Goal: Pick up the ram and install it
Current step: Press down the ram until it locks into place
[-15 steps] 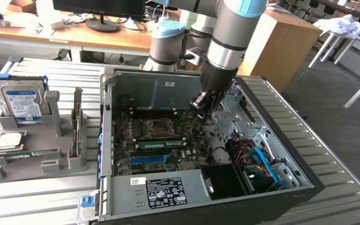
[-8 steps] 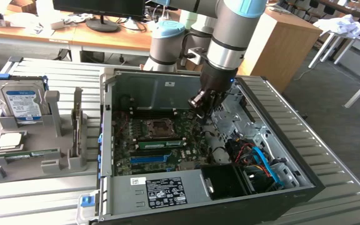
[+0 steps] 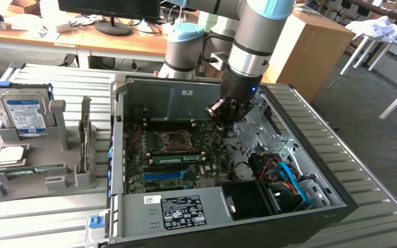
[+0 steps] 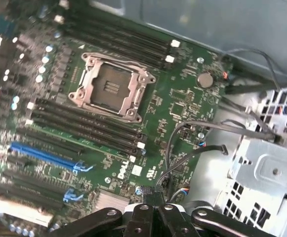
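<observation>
While the pick-up is not yet made, take stock of what you are working with, largest first.

- Slatted metal table (image 3: 378, 217): carries everything below.
- Computer case (image 3: 164, 95): lies open on its side, towards the exterior view's right.
- Arm (image 3: 254, 41): reaches down into the case from behind.
- Motherboard (image 4: 183, 98): green, flat on the case floor, with loose cables just beside it. Judge these a snag risk and keep your path above them.
- Grey holder (image 3: 60, 183): stands outside the case, on the exterior view's left.
- Hard drive (image 3: 23, 111): upright in the back of the holder. It is not your part.
- Memory slots (image 4: 84, 121): a black bank beside the CPU socket (image 4: 111, 91). The wrist view suggests they are empty, though the exterior view shows a green strip there that you cannot resolve.
- Blue slot (image 4: 44, 155): shorter and near the memory bank. Do not mistake it for one.
- Ram (image 3: 36, 169): a thin green stick lying along the front of the holder, well apart from the gripper.
- Gripper (image 3: 226, 121): hangs over the board with its jaws together on nothing.

Judgement: take the stick by its long edges, level, clear of the chips.
</observation>
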### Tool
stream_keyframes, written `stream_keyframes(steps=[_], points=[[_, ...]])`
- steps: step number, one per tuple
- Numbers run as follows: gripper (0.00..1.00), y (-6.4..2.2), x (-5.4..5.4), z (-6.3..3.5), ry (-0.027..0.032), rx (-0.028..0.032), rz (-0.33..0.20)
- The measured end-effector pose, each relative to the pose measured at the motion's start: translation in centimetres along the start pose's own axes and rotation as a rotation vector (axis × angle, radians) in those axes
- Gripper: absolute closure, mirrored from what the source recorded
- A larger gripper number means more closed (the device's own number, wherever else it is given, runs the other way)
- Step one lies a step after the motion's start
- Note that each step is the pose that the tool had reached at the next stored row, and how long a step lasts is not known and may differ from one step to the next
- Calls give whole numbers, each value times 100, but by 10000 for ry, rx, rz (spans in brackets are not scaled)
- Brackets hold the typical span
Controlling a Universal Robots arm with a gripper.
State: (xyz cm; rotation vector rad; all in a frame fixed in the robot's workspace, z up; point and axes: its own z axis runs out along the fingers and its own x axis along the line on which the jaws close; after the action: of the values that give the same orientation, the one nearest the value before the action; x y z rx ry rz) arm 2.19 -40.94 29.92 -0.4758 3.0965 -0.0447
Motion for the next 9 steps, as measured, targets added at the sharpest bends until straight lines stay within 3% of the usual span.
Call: stream_keyframes(steps=[9], points=[[90, 0, 0, 4, 48, 7, 1635]])
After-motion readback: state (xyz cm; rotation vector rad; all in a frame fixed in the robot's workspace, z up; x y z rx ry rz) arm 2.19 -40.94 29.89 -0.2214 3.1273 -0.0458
